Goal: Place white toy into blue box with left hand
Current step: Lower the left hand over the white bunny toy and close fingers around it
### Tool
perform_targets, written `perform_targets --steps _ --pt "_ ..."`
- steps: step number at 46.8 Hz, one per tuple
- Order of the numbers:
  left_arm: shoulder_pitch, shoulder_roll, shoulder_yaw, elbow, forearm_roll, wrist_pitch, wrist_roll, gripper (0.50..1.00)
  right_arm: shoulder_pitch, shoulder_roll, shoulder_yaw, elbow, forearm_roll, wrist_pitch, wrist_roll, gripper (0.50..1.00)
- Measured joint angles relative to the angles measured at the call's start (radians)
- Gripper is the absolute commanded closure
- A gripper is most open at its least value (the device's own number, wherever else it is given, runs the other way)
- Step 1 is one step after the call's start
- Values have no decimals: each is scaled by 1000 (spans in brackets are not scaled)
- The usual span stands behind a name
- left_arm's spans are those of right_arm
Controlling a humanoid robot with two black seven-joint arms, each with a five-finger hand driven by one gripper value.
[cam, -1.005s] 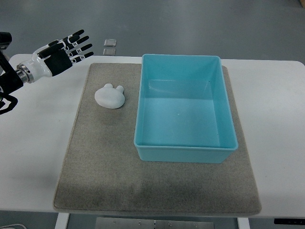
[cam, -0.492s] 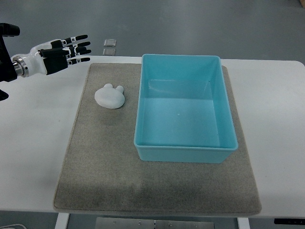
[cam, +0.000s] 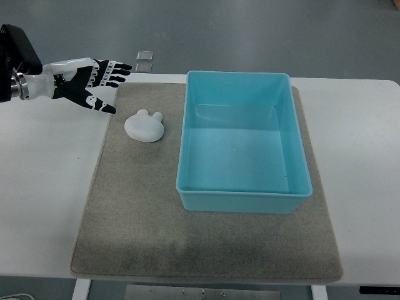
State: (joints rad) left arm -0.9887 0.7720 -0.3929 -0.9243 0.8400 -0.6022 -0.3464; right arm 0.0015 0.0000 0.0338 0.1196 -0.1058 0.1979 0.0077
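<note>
While our left hand [cam: 87, 84] hovered open and empty at upper left, fingers spread, the white toy [cam: 144, 125] lay on the grey mat [cam: 125, 219] just down and right of it, ears toward the mat's top edge, the blue box [cam: 240, 199] close beside. Our forearm ran off the frame's left edge; our right hand was unseen.

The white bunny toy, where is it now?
The white bunny-shaped toy lies on the grey mat, just left of the blue plastic box, near the open left hand.
</note>
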Motion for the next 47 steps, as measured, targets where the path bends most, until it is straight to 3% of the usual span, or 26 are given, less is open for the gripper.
perform_targets --steps 10,27,47 --pt "9 -5 13 -76 211 213 -1 514 0 0 0 0 0 0 0 564" --pt "11 -23 53 -150 584 377 -1 510 0 0 0 0 0 0 0 564" --pt "-74 -133 189 -115 607 385 8 510 0 0 0 0 0 0 0 564"
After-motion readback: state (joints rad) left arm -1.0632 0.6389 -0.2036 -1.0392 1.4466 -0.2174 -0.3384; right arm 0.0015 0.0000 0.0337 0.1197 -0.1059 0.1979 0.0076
